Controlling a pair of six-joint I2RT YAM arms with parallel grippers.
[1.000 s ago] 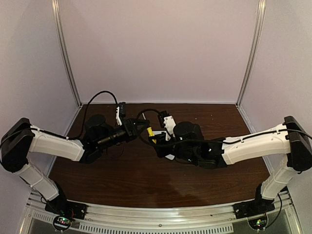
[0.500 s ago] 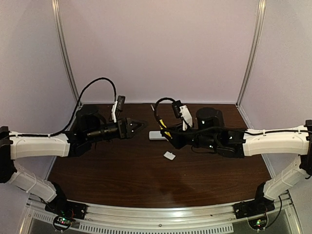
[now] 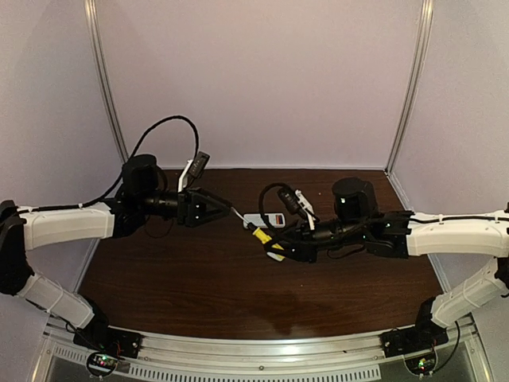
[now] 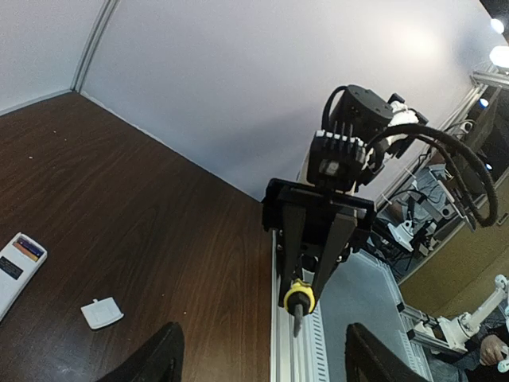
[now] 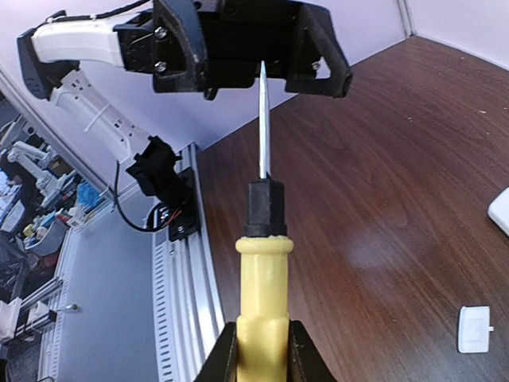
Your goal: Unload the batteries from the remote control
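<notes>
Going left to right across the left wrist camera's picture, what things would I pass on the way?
First the flat white remote control, then the small white square lid piece, then the yellow-handled screwdriver.

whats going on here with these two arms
The right gripper is shut on a yellow-handled screwdriver, holding it off the table with the tip aimed toward the left gripper, which is open and empty. The white remote control lies on the table, and a small white lid piece lies apart from it. What look like coloured batteries show at the remote's open end, so none seem unloaded yet.
</notes>
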